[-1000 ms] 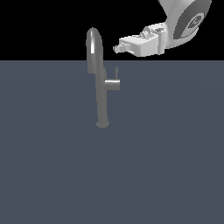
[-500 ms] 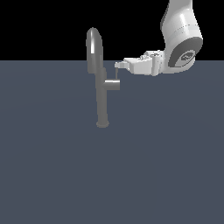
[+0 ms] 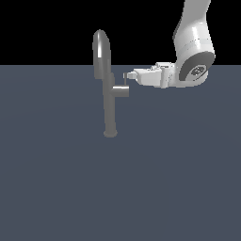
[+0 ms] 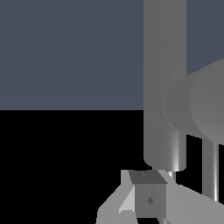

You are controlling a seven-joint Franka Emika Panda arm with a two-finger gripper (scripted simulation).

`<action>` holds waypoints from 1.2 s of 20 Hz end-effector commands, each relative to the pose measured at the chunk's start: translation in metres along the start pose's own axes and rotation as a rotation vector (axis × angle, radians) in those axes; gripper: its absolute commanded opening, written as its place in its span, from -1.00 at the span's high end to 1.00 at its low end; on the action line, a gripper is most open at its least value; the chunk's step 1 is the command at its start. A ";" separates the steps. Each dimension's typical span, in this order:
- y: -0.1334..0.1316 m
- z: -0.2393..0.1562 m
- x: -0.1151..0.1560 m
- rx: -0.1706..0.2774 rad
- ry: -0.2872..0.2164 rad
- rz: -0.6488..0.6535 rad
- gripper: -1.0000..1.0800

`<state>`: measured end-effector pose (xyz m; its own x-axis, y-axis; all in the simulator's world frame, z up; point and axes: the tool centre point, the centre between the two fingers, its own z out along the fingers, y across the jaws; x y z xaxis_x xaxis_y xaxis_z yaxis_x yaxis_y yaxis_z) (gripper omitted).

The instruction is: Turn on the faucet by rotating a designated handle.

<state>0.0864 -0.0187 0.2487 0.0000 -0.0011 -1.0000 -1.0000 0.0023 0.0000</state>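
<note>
Upright grey gooseneck faucet (image 3: 107,84), its stubby handle (image 3: 121,91) jutting toward the exterior view's right.

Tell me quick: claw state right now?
Claw: beside the faucet's handle, level with the upper part of its pin; open or closed cannot be told.

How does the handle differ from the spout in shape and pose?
The handle is a short straight stub jutting sideways from the column toward the gripper; the spout is a long arch curving over the top. The handle sits partway up the faucet; the spout crowns it. Both are grey metal.
</note>
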 end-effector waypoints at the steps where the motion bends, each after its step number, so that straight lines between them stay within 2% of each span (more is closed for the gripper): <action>1: 0.000 0.000 0.000 0.001 -0.001 0.000 1.00; 13: 0.027 0.001 -0.012 0.001 -0.001 -0.001 1.00; 15: 0.024 0.001 -0.009 0.004 0.001 0.001 1.00; 24: 0.050 0.001 -0.010 0.002 -0.001 0.000 1.00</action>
<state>0.0449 -0.0180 0.2580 0.0054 -0.0044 -1.0000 -0.9999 0.0123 -0.0055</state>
